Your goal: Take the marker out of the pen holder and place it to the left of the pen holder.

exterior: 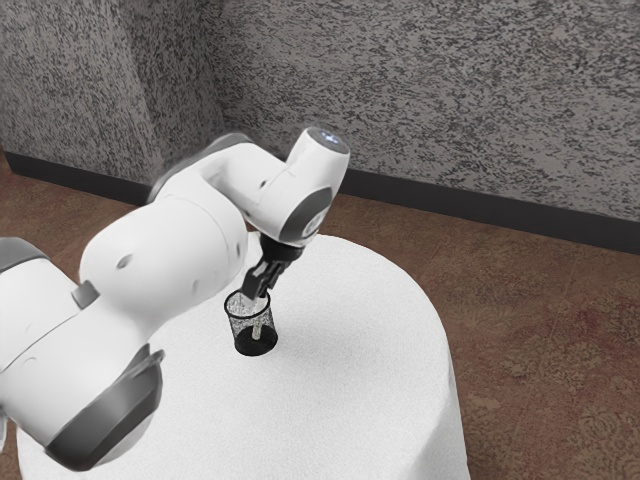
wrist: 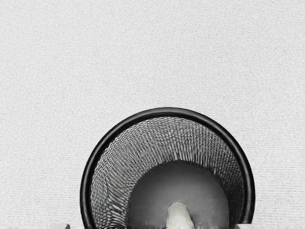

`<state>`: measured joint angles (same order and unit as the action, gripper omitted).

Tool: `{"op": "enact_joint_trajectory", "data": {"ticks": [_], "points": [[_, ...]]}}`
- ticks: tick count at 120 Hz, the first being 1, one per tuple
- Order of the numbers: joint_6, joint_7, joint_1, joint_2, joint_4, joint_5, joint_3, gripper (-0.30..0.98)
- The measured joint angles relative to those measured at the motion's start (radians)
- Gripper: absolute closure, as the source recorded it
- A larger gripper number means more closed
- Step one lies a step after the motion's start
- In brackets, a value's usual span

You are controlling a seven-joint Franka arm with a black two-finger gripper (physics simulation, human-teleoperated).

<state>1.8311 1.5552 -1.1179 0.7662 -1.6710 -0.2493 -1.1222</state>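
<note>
Gripper [exterior: 260, 291] poised just above the marker [wrist: 179, 218]; whether it is spread or closed, I cannot tell. The pale marker stands inside the mesh pen holder [exterior: 235, 318], its lower end near the dark base. The holder sits well in from the round table's [exterior: 375, 335] curved edge at the exterior view's right. Grasping seems the step in hand; next, secure the marker and lift it past the rim before going left.

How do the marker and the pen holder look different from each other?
The marker is pale, while the pen holder is black. The marker is slim; the pen holder is much wider. The marker looks smooth and solid; the pen holder has see-through mesh walls. Both have rounded shapes.
</note>
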Motion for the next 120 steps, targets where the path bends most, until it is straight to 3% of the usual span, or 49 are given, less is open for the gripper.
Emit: {"op": "enact_joint_trajectory", "data": {"ticks": [64,120], "points": [[0.014,0.045,0.014,-0.012,0.009,-0.093,-0.007,0.48],[0.013,0.051,0.016,-0.028,-0.004,-0.121,-0.02,0.59]]}}
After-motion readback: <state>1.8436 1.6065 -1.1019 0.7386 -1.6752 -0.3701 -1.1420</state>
